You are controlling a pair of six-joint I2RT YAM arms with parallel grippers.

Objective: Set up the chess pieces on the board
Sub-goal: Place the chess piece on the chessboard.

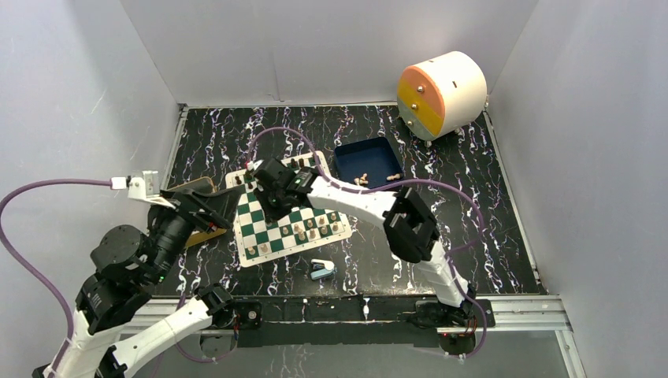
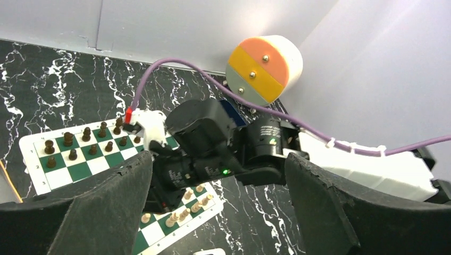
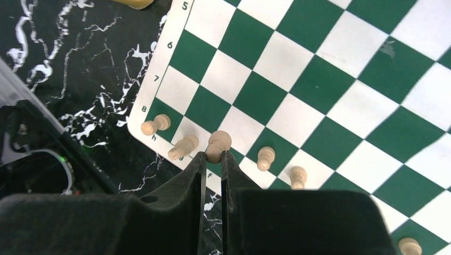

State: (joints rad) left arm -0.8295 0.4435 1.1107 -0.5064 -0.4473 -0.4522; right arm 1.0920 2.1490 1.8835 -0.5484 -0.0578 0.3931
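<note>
The green and white board [image 1: 262, 226] lies left of the middle of the table. Dark chess pieces [image 2: 68, 139] stand along its far rows and light tan ones [image 1: 307, 231] along its near edge. My right gripper [image 3: 214, 155] is shut on a light tan piece [image 3: 218, 142], held over the edge row by the board's corner. Two light pieces [image 3: 183, 147] stand to its left and others [image 3: 265, 157] to its right. In the top view the right gripper [image 1: 270, 206] reaches over the board's left half. My left gripper [image 1: 211, 209] hangs beside the board's left edge, wide open and holding nothing.
A dark blue tray [image 1: 378, 150] with a few light pieces stands behind the board on the right. A white drum with an orange and yellow face [image 1: 441, 93] lies in the far right corner. A small light-blue object [image 1: 321, 269] sits near the front. A tan wooden item [image 1: 194, 187] lies under the left arm.
</note>
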